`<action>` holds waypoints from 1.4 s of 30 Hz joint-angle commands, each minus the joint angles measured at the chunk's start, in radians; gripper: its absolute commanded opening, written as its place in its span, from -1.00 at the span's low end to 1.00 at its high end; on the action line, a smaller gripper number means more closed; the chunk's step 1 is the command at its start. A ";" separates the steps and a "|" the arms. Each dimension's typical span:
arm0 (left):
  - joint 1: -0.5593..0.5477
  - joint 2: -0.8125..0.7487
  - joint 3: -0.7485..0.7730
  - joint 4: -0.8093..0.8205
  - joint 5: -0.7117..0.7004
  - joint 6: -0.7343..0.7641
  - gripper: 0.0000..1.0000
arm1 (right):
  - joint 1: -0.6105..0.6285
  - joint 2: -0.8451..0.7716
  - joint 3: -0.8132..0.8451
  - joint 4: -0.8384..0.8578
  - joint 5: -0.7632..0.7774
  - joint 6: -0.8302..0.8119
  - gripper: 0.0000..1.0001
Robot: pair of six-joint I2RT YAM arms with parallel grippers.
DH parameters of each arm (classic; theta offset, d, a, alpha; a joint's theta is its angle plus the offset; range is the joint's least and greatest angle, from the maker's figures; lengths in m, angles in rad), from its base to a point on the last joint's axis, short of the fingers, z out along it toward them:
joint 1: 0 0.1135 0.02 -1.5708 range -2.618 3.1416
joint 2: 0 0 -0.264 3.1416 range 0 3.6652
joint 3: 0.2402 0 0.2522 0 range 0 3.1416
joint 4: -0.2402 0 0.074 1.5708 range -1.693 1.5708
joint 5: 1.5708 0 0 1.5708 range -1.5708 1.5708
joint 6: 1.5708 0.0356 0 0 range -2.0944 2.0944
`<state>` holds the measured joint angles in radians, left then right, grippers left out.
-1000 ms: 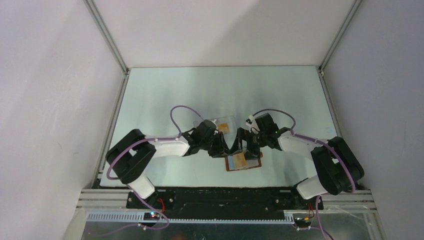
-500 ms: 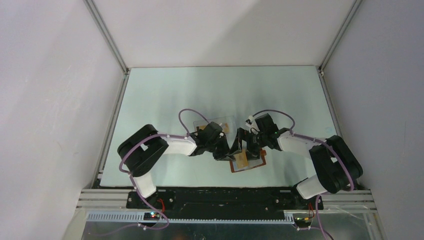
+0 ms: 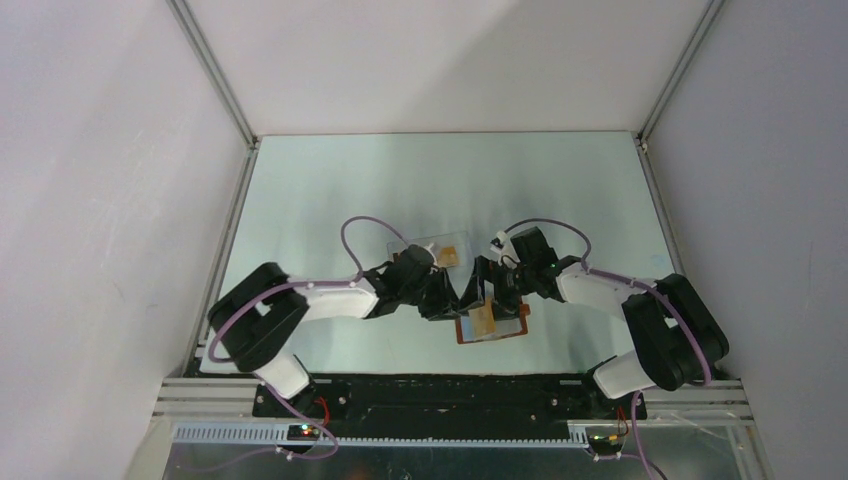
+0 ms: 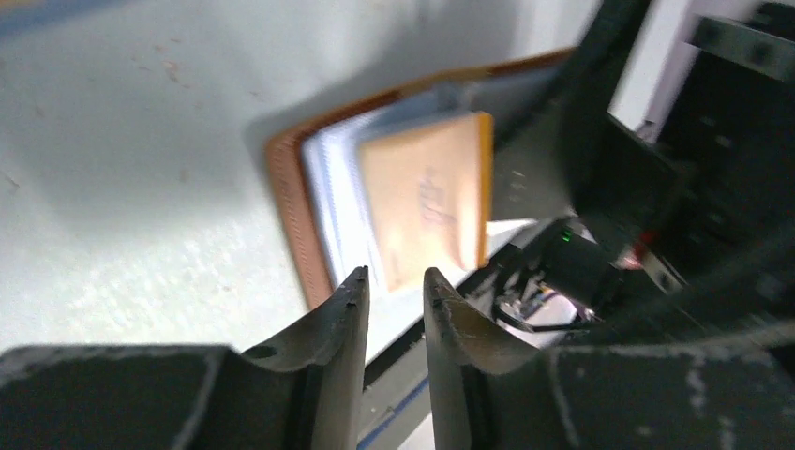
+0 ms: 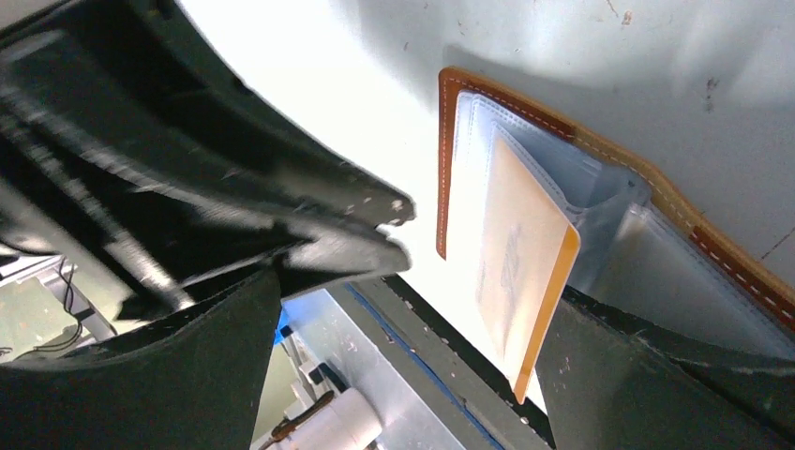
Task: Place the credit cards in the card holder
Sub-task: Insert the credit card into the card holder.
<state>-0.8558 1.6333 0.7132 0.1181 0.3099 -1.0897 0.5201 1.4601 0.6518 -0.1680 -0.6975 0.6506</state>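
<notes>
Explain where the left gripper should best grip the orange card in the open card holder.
Probably the free end of the card, which sticks up out of the card holder. Come from that side, pinching its flat faces: it is thin and tilted up.

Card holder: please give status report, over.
Left gripper narrowly open, empty. Right gripper wide open at card holder. One credit card partly inserted. Nothing blocking.

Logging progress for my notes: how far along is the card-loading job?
Done: the brown leather card holder lies open, one orange-gold card part-way in its grey-blue pocket. In hand: nothing; the left gripper sits slightly open, empty, beside that card. Left: seat it fully, then move the orange card showing in the clear plastic box.
</notes>
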 commanded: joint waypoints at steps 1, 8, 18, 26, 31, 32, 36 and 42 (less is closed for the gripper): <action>0.016 -0.124 -0.035 0.159 -0.008 -0.003 -0.35 | 0.000 -0.023 0.010 0.025 -0.060 -0.014 0.99; 0.030 -0.031 -0.115 0.418 0.088 -0.099 -0.49 | -0.002 -0.020 0.003 0.081 -0.104 0.004 0.99; 0.029 0.132 -0.110 0.572 0.111 -0.186 -0.71 | -0.001 0.013 -0.019 0.140 -0.137 0.036 0.99; 0.029 0.206 -0.159 0.554 0.061 -0.244 -1.00 | 0.000 0.038 -0.020 0.124 -0.119 0.034 0.99; 0.028 0.218 -0.150 0.446 0.009 -0.260 -1.00 | -0.002 0.013 -0.019 0.048 -0.078 0.000 0.99; 0.027 0.213 -0.146 0.393 -0.002 -0.249 -1.00 | -0.003 -0.004 -0.018 0.031 -0.056 -0.016 0.99; 0.026 0.182 -0.120 0.245 -0.058 -0.219 -1.00 | -0.007 -0.035 -0.008 -0.055 0.002 -0.062 0.99; 0.004 0.188 -0.005 0.027 -0.106 -0.134 -1.00 | 0.007 -0.061 0.051 -0.190 0.086 -0.127 0.99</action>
<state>-0.8402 1.7988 0.6643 0.4404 0.2935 -1.2781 0.5156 1.4326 0.6334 -0.2436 -0.6811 0.5949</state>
